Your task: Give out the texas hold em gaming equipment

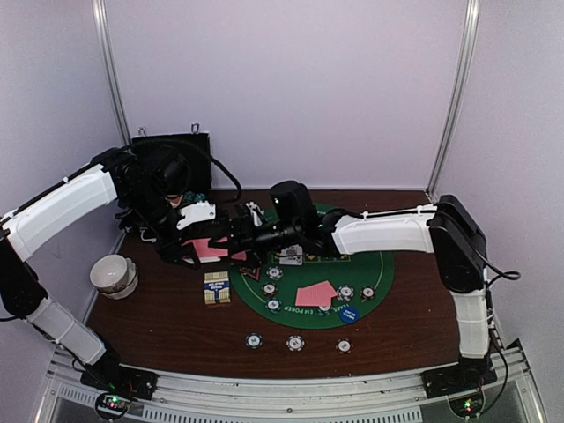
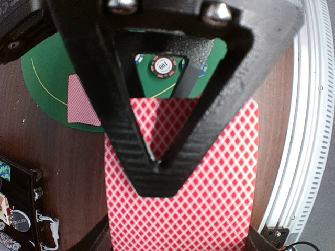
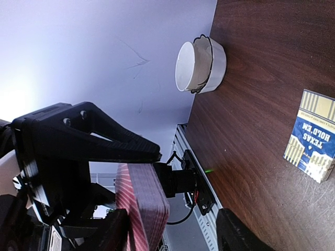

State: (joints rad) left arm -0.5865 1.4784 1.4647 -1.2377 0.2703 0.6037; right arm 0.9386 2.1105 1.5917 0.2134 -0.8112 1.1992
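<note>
Deck (image 1: 209,249) hung left of centre in top view, clamped in left claw (image 1: 189,240); right claw (image 1: 252,235) just beside it. Left wrist: finger (image 2: 136,157) lay across deck's back, mat (image 2: 42,78) upper left. Right wrist: own fingers (image 3: 238,236) spread, deck's edge between them; prob. best to peel just one off the top. Bare wood betw. bowl (image 3: 201,65) & box (image 3: 311,136) gave room.

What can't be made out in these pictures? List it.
Card faces: left wrist shows the cards back-up, partly under the right gripper.
Chip values: chips too small in top view.
Case contents: left arm covers the case in top view.
Right fingers: tips cut off at right wrist's bottom edge.
</note>
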